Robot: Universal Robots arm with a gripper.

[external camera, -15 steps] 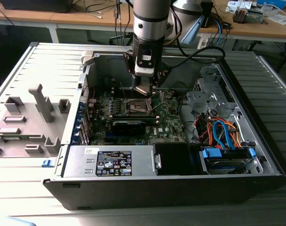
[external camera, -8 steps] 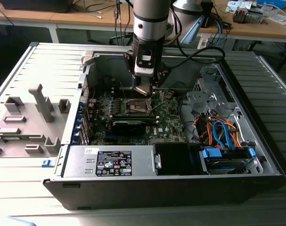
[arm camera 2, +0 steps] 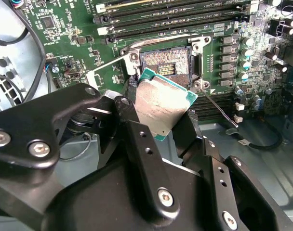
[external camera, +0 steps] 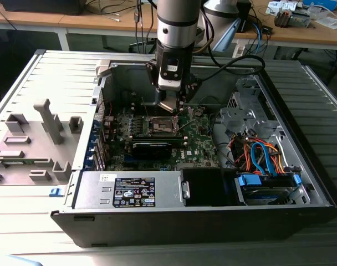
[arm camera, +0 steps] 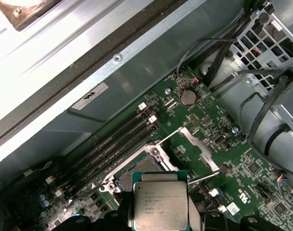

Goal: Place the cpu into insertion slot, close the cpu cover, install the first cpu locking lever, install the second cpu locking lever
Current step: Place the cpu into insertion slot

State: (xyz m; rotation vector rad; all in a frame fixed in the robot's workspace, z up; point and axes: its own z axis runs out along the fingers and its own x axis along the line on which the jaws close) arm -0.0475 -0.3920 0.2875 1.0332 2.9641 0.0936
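Here I am, gripper (external camera: 172,108) down inside the open computer case (external camera: 185,227). In the case: the green motherboard (external camera: 204,136) right below my jaws, a power supply (external camera: 96,191) off to one side with a printed label (external camera: 133,192), and a drive bay (external camera: 265,185) with blue and orange cables (external camera: 260,155).

My jaws are about half open, holding the cpu (arm camera 2: 161,103), 1 finger (arm camera 2: 127,113) on each of 2 opposite edges. It is square, so it has no long axis. In the second wrist view it sits tilted, silver top toward the camera and green rim showing.

The insertion slot (arm camera 2: 168,65) lies just beyond my fingertips, dark centre bare; the cpu is above it, not seated. In the first wrist view the cpu cover (arm camera: 199,147) stands swung open past the slot. There are lines of print on the cpu's top, too small to tell.
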